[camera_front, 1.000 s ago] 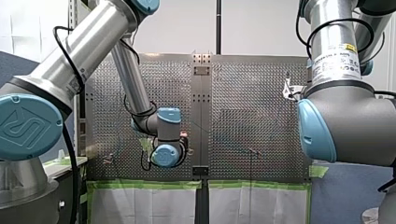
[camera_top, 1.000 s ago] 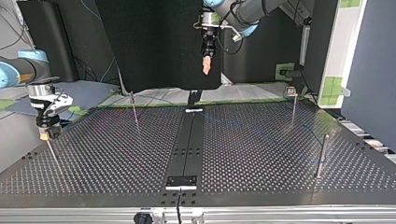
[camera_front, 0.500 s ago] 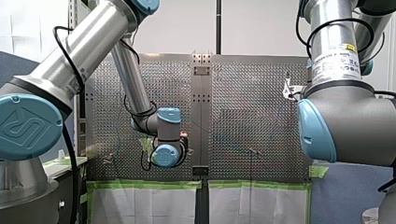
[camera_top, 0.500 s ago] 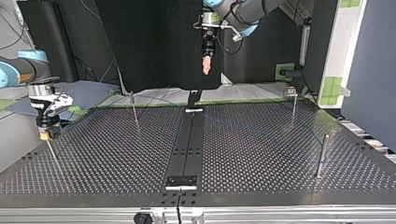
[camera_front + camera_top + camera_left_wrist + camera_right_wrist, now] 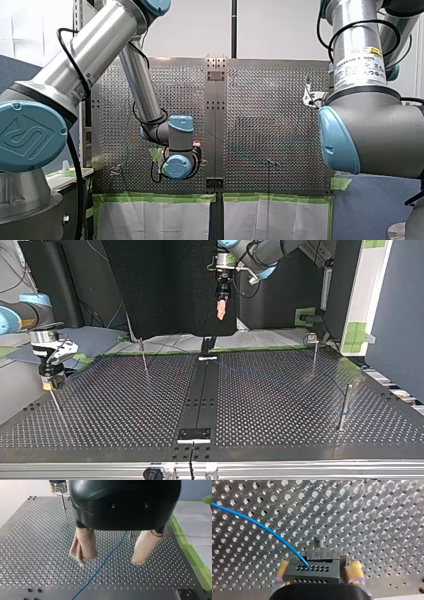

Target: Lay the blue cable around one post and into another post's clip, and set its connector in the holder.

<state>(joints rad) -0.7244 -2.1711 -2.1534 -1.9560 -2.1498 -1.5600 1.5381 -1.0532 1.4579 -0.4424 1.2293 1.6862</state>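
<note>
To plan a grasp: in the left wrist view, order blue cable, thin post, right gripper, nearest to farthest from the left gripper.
1. blue cable, under the left gripper, between its fingers.
2. thin post, just ahead.
3. right gripper, at the far corner.

The table [image 5: 367,510] is bare metal, brushed and a little shiny, with round holes everywhere. The blue cable [image 5: 105,560] has a smooth plastic skin. My left tool [image 5: 110,562] has a glossy black plastic shell and beige pads [image 5: 83,545] that look like wrinkled cloth. The connector [image 5: 312,571] in my right tool [image 5: 318,573] looks dark and matt; the yellow pads [image 5: 354,571] look like frayed cloth. Green tape [image 5: 186,552] along the table's edge is matt.
</note>
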